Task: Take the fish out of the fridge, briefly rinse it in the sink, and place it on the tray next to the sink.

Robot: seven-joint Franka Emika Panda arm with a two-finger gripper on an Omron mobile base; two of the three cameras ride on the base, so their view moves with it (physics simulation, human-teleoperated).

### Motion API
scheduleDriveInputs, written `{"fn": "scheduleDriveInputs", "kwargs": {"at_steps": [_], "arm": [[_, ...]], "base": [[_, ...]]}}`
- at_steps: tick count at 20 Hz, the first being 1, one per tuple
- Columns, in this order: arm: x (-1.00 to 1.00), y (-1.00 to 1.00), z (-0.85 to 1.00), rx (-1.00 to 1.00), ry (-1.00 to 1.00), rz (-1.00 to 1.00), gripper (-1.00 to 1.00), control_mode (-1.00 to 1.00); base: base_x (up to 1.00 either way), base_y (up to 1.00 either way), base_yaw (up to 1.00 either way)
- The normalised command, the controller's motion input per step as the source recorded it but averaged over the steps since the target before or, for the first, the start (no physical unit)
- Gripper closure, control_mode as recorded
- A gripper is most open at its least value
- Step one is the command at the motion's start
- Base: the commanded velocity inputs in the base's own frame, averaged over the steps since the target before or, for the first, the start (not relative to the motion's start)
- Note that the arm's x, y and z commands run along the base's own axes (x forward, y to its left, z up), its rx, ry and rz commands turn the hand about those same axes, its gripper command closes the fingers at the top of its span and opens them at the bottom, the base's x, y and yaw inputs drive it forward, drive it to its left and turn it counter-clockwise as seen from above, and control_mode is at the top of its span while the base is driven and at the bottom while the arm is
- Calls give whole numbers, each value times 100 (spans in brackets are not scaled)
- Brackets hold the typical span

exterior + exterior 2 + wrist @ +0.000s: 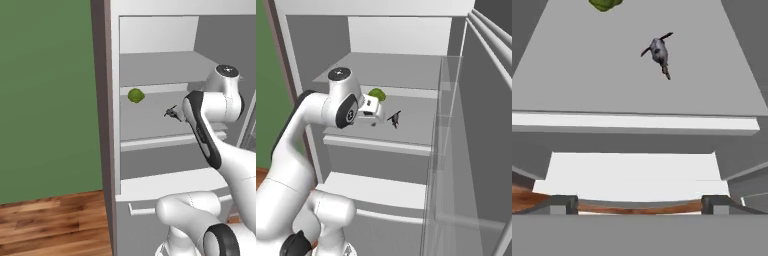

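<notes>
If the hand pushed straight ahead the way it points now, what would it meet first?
Probably the front lip of the fridge shelf, which sits mid-view ahead of the open hand; the fish lies farther back. Depth is uncertain.

Small slim silvery-grey fish (pixel 659 52) lies on the middle shelf (pixel 572 75) of the tall pale grey fridge (pixel 114 150), clear of the shelf's front edge. Round green ball-like item (pixel 136 95) sits on the same shelf, further back and to the fish's left, well apart from it. Another shelf (pixel 165 185) lies below, a lower drawer with bar handle (pixel 142 210) beneath that.
</notes>
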Motion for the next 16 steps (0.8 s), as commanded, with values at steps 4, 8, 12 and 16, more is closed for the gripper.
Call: {"fn": "scheduleDriveInputs", "kwargs": {"at_steps": [4,8,12,16], "arm": [[47,-25,-10,-7,1,-8,-100,-100],[54,-25,-7,-1,2,0,-100,-100],[44,-44,-12,9,0,1,-100,-100],[40,-33,-24,2,0,2,-100,-100]], "base": [[0,0,0],[0,0,0],[0,0,0],[0,0,0]]}}
